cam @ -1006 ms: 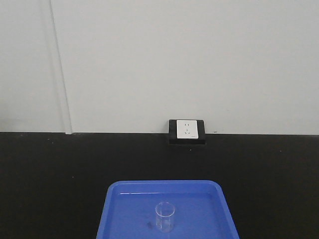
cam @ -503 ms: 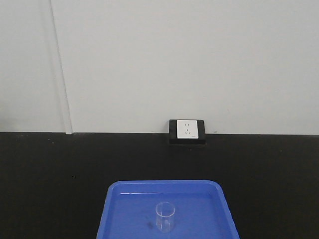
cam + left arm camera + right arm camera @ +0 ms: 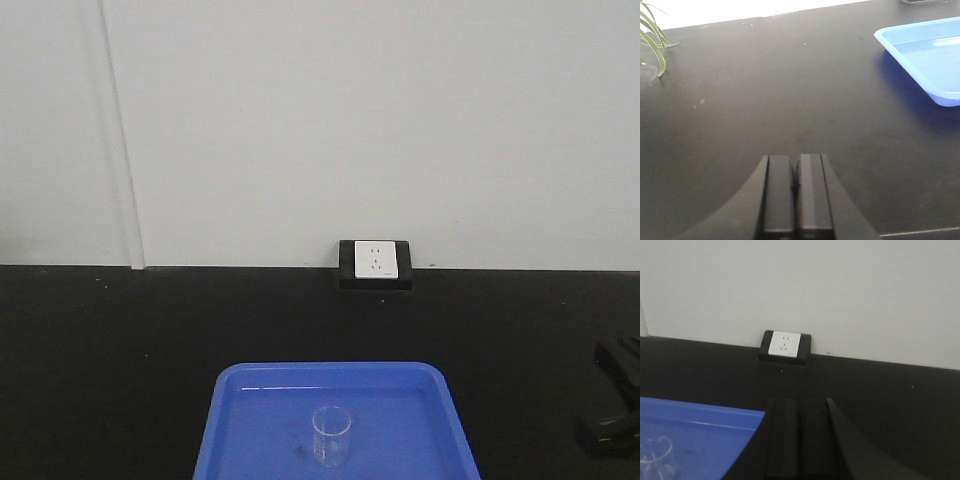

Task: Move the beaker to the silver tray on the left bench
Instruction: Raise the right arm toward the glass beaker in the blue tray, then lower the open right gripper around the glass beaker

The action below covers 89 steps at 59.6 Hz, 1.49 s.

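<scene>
The beaker, small, clear and upright, stands in the middle of a blue tray. In the right wrist view the beaker sits low at the left in that tray. My right gripper is shut and holds nothing, to the right of the tray; its dark body shows at the front view's right edge. Also shut and holding nothing, my left gripper hovers over bare black counter, left of the blue tray. The silver tray and the left bench are out of view.
A black counter runs along a grey wall, with a white wall socket behind the tray. Green plant leaves reach in at the far left of the left wrist view.
My right arm has come into the front view at the lower right edge. The beaker and blue tray have not moved.
</scene>
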Motion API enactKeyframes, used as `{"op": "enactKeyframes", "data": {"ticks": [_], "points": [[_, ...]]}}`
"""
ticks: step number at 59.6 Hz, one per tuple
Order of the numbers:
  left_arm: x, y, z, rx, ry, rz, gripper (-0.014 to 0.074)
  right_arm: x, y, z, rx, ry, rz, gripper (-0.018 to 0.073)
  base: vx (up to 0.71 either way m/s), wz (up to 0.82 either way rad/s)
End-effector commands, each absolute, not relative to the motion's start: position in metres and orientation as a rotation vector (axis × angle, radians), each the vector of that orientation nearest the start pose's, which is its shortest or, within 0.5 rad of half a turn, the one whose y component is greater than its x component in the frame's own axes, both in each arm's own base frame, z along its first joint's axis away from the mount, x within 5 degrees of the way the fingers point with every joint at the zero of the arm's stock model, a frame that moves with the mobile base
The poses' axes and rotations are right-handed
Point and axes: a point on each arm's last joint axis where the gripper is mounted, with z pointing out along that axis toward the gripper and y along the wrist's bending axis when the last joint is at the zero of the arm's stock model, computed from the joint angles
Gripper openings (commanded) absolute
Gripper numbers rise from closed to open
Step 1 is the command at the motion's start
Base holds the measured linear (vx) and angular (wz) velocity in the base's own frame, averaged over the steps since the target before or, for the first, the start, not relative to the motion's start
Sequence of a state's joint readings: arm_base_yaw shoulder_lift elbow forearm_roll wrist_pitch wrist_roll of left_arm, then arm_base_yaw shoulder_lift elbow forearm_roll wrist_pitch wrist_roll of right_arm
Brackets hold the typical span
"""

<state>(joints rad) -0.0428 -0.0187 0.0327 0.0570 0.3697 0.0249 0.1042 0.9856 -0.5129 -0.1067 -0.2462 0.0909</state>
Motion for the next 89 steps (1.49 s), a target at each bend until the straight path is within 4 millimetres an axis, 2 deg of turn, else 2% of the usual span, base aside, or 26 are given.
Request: {"op": "enactKeyframes", "data": {"ticks": [1, 7, 12, 26, 34, 40, 46, 52, 63, 72, 89], "points": [[0.054, -0.001, 0.17, 0.102, 1.802, 0.032, 0.0001, 0.222, 0.026, 0.304, -0.127, 1.588, 0.098, 0.0017, 0.0, 0.0], [0.054, -0.001, 0.17, 0.102, 1.802, 0.032, 0.0001, 0.232, 0.028, 0.294, -0.137, 1.607, 0.1, 0.0074, 0.0, 0.0], [0.054, -0.001, 0.17, 0.102, 1.802, 0.032, 0.0001, 0.239, 0.029, 0.286, -0.142, 1.622, 0.103, 0.0163, 0.0, 0.0], [0.054, -0.001, 0.17, 0.102, 1.802, 0.032, 0.0001, 0.258, 0.032, 0.269, -0.143, 1.608, 0.121, 0.0573, 0.0, 0.0], [0.054, -0.001, 0.17, 0.102, 1.802, 0.032, 0.0001, 0.266, 0.038, 0.264, -0.093, 1.543, 0.222, 0.0725, 0.0, 0.0], [0.054, -0.001, 0.17, 0.102, 1.802, 0.032, 0.0001, 0.273, 0.054, 0.249, -0.14, 1.571, 0.319, 0.0725, 0.0, 0.0], [0.054, -0.001, 0.17, 0.102, 1.802, 0.032, 0.0001, 0.278, 0.082, 0.22, -0.345, 1.629, 0.386, 0.0712, 0.0, 0.0], [0.054, -0.001, 0.17, 0.102, 1.802, 0.032, 0.0001, 0.287, 0.106, 0.193, -0.473, 1.679, 0.449, 0.07, 0.0, 0.0], [0.054, -0.001, 0.17, 0.102, 1.802, 0.032, 0.0001, 0.313, 0.14, 0.152, -0.539, 1.755, 0.512, 0.0686, 0.0, 0.0], [0.054, -0.001, 0.17, 0.102, 1.802, 0.032, 0.0001, 0.334, 0.159, 0.138, -0.567, 1.751, 0.534, 0.0671, 0.0, 0.0], [0.054, -0.001, 0.17, 0.102, 1.802, 0.032, 0.0001, 0.379, 0.177, 0.123, -0.505, 1.725, 0.583, 0.0599, 0.0, 0.0]]}}
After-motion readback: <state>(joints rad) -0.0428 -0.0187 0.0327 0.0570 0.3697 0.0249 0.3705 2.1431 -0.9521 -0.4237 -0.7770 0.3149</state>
